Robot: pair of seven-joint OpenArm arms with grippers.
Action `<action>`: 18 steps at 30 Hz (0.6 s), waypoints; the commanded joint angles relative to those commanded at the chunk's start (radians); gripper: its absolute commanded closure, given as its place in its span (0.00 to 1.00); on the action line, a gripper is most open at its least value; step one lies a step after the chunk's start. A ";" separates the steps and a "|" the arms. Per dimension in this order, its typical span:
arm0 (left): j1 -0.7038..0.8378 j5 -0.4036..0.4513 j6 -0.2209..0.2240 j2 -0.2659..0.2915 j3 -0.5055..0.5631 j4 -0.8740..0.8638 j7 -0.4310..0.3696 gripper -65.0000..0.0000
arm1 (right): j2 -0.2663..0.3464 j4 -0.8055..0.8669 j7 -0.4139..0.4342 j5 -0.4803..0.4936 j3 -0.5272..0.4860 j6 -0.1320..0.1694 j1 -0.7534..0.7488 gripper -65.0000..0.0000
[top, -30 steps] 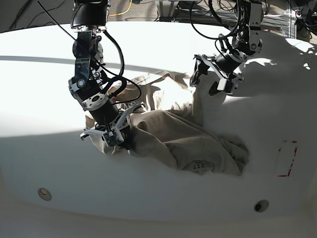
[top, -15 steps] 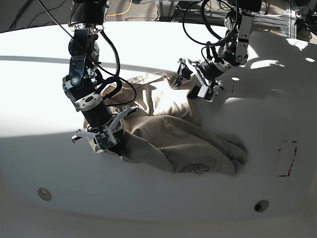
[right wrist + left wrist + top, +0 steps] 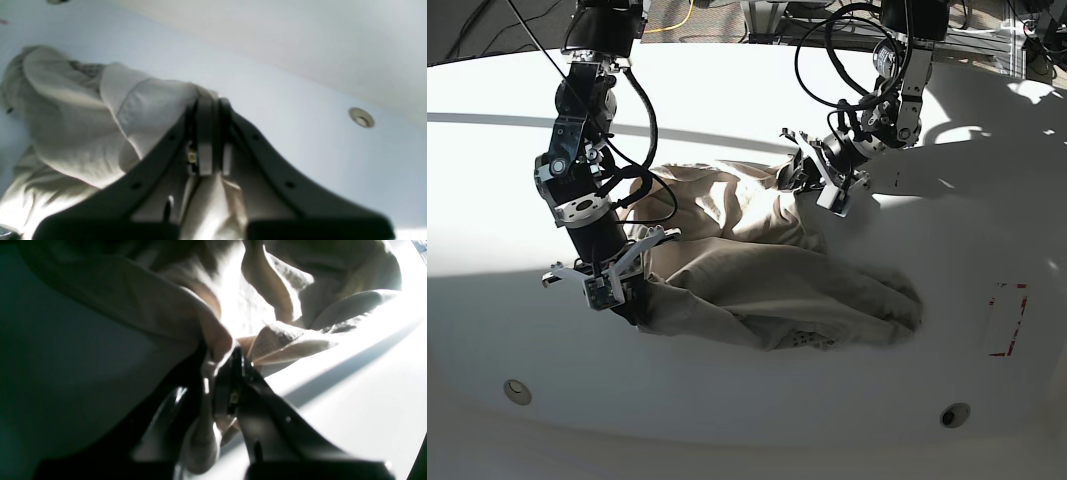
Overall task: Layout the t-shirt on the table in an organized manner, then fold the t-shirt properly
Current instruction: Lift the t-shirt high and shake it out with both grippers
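Beige t-shirt (image 3: 767, 270) lies bunched on the white worktop (image 3: 727, 400) between both tools. Right tool (image 3: 612, 285) and left tool (image 3: 812, 175) each pinch its cloth.

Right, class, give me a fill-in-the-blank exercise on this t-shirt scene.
1. Both pincers are shut on the ____.
2. The t-shirt lies on a ____ table.
3. In the base view, the left pincer is on the picture's ____ side, the right pincer opposite.
4. The dashed rectangle is ____.

Missing words: t-shirt; white; right; red
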 joint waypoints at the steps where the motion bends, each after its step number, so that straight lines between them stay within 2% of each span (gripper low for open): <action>1: 0.002 0.000 -0.002 -0.020 0.000 0.000 0.006 1.00 | 0.000 -0.003 0.000 0.000 0.017 0.000 0.006 1.00; 5: 0.005 -0.002 -0.002 -0.104 -0.002 0.000 0.009 1.00 | 0.000 -0.025 0.000 0.000 0.089 0.002 -0.002 1.00; 9: 0.029 -0.003 -0.006 -0.219 -0.002 0.003 0.009 1.00 | 0.002 -0.029 0.000 0.006 0.167 0.006 -0.048 1.00; 10: 0.029 -0.003 -0.009 -0.230 -0.002 0.005 0.009 1.00 | 0.002 -0.028 0.000 0.006 0.175 0.006 -0.055 1.00; 14: 0.046 -0.002 -0.091 -0.321 -0.003 0.044 0.015 1.00 | -0.005 -0.014 0.000 0.006 0.207 0.006 -0.129 1.00; 18: 0.061 0.003 -0.170 -0.411 -0.034 0.098 0.080 1.00 | -0.012 0.006 0.000 0.008 0.227 0.003 -0.196 1.00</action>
